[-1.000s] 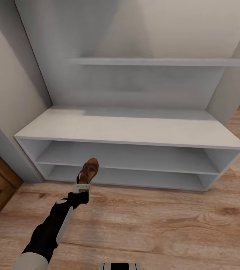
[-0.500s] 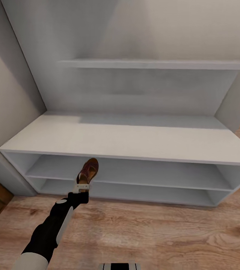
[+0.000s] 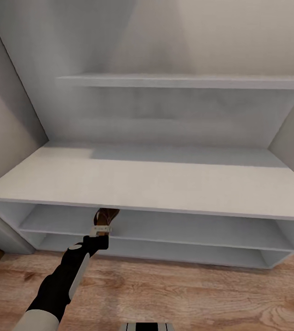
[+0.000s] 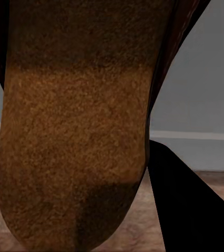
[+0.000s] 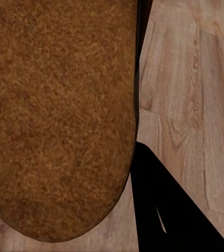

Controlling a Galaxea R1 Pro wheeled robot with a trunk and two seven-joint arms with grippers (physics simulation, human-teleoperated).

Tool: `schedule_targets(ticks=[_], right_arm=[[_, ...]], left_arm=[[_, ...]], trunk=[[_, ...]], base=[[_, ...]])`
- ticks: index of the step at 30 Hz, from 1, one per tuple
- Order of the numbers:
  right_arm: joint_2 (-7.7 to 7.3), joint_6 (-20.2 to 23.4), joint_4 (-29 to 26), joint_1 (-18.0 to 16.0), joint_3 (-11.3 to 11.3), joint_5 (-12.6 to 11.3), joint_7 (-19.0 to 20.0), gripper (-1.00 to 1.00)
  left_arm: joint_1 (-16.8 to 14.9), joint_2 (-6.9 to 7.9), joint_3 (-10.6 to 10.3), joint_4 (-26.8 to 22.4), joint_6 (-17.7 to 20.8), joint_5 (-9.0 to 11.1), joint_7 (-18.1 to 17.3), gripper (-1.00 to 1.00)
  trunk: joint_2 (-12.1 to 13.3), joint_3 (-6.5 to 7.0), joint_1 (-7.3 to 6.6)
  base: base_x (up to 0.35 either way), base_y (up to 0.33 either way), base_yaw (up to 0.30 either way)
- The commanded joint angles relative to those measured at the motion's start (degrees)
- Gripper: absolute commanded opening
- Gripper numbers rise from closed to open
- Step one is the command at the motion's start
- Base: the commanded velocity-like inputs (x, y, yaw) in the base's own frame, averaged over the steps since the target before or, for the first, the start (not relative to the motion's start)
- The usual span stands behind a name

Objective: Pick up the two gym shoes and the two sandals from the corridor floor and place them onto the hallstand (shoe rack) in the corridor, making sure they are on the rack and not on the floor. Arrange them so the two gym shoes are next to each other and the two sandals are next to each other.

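Observation:
In the head view my left gripper (image 3: 101, 228) is shut on the heel of a dark brown sandal (image 3: 106, 216). The sandal's toe reaches under the front edge of the light grey hallstand (image 3: 165, 184), at the upper compartment's left part. The left wrist view has this sandal's tan footbed (image 4: 75, 131) close up, with a dark finger (image 4: 196, 210) beside it. In the right wrist view a second sandal footbed (image 5: 59, 115) sits close against the camera above the wood-plank corridor floor (image 5: 196, 79), with a dark finger (image 5: 164, 210) next to it. The gym shoes are out of view.
Two open compartments (image 3: 188, 230) run the width of the hallstand under its flat top. A wall shelf (image 3: 188, 82) hangs above it. A grey wall panel (image 3: 4, 115) closes the left side, and wood floor (image 3: 188, 294) lies in front.
The whole view has closed in on the hallstand, so the camera moved forward. The held sandal's toe, earlier in front of the compartments, now sits under the top's front edge.

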Motion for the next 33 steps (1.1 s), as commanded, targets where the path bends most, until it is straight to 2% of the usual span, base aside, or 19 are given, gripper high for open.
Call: schedule_targets(ticks=[1, 14, 31, 32, 33], right_arm=[[-0.01, 0.31, -0.05, -0.05, -0.04, 0.06, -0.13, -1.0], [-0.01, 0.31, -0.05, -0.05, -0.02, 0.06, -0.12, -1.0], [-0.01, 0.31, -0.05, -0.05, -0.05, 0.06, -0.12, -1.0], [-0.01, 0.31, -0.05, -0.05, -0.05, 0.06, -0.12, -1.0], [-0.01, 0.31, -0.05, -0.05, -0.03, 0.06, -0.12, -1.0]], left_arm=[[-0.02, -0.01, 0.04, -0.08, 0.33, 0.22, -0.15, -1.0], [-0.02, -0.01, 0.04, -0.09, 0.33, 0.22, -0.15, -1.0], [-0.02, -0.01, -0.02, -0.02, 0.33, 0.18, -0.15, -1.0], [-0.02, -0.01, -0.03, -0.02, 0.33, 0.18, -0.15, 1.0], [-0.02, -0.01, -0.01, -0.05, 0.33, 0.17, -0.17, 1.0]], trunk=[[-0.02, -0.05, -0.01], [-0.02, -0.05, -0.01], [-0.02, -0.05, -0.01], [-0.02, -0.05, -0.01], [-0.02, -0.05, -0.01]], base=[[0.025, -0.005, 0.0], [0.248, 0.0, 0.0], [0.081, 0.0, 0.0], [0.008, 0.0, 0.0], [0.005, 0.0, 0.0]])
